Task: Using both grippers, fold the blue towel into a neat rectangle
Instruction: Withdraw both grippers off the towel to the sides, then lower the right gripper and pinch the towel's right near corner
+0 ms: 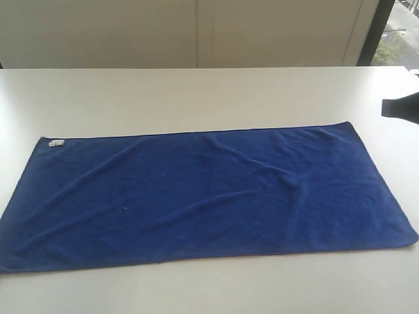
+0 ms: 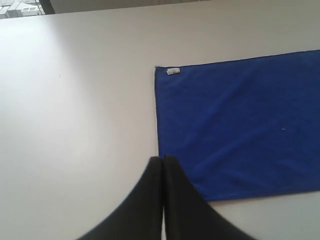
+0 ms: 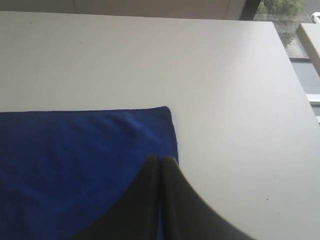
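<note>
The blue towel [image 1: 203, 193] lies spread flat and full length across the white table, with a few soft wrinkles and a small white tag [image 1: 56, 142] at its far left corner. My left gripper [image 2: 163, 159] is shut and empty, hovering over the towel's short left edge [image 2: 157, 125]. My right gripper [image 3: 161, 159] is shut too, with nothing in it, above the towel's short right edge [image 3: 174, 135]. In the exterior view only a dark bit of the right arm [image 1: 400, 108] shows at the right border; the left arm is out of frame.
The white table [image 1: 196, 98] extends well beyond the towel at the back and both sides. A pale wall runs behind it, and a window [image 1: 399, 29] stands at the back right. The table's right edge [image 3: 295, 75] lies past the towel.
</note>
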